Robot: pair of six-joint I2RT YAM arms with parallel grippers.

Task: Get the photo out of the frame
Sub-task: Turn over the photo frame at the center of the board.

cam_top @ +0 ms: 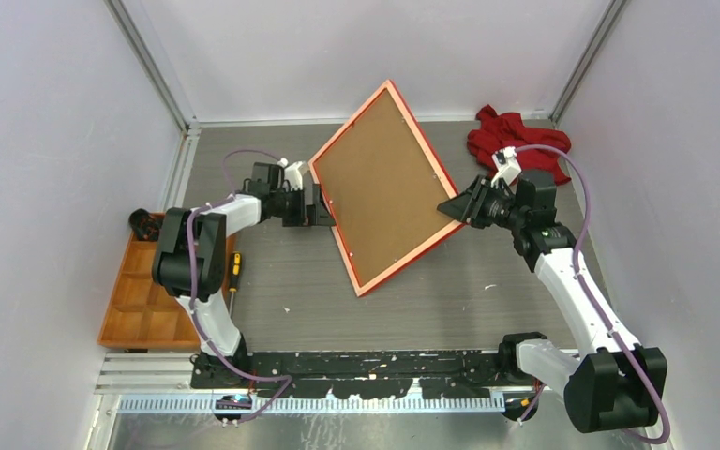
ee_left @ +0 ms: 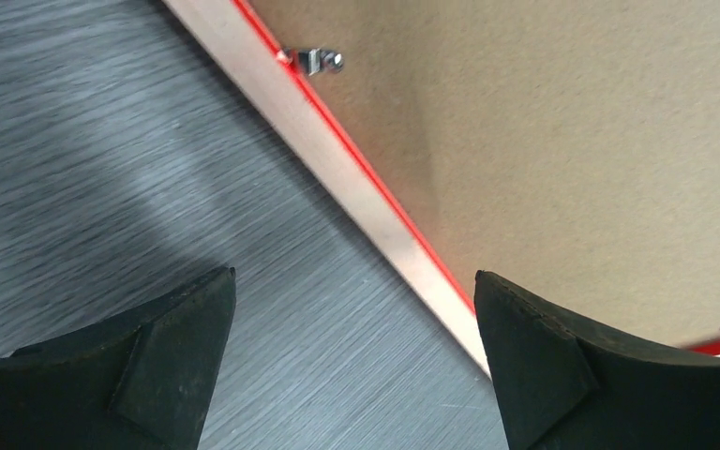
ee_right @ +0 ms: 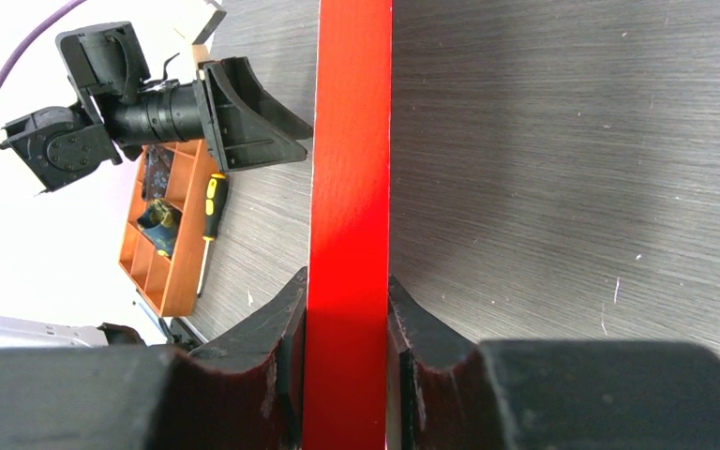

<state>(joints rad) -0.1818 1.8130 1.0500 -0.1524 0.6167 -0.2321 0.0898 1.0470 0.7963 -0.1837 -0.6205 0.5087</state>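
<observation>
Top external view: frame (cam_top: 412, 260) sits mid-table, tipped up at an angle with its back to the camera and the brown backing board (cam_top: 380, 187) filling it. The photo is not visible and is presumably under that board. Right gripper (cam_top: 457, 208) is clamped on the frame's right edge; the right wrist view shows the red rim (ee_right: 349, 187) pinched between both fingers. Left gripper (cam_top: 323, 208) is at the opposite edge with jaws spread wide and nothing in them. In the left wrist view the rim (ee_left: 337, 173) runs between the fingers, no contact seen. A small metal tab (ee_left: 319, 62) sits on the board just beside the rim. Step looks early: frame steadied, board in place, photo not out yet. The next move likely calls for the left gripper to move in around the frame's left edge and the right to let go. Can't tell whether the low corner touches the table (cam_top: 487, 309).
</observation>
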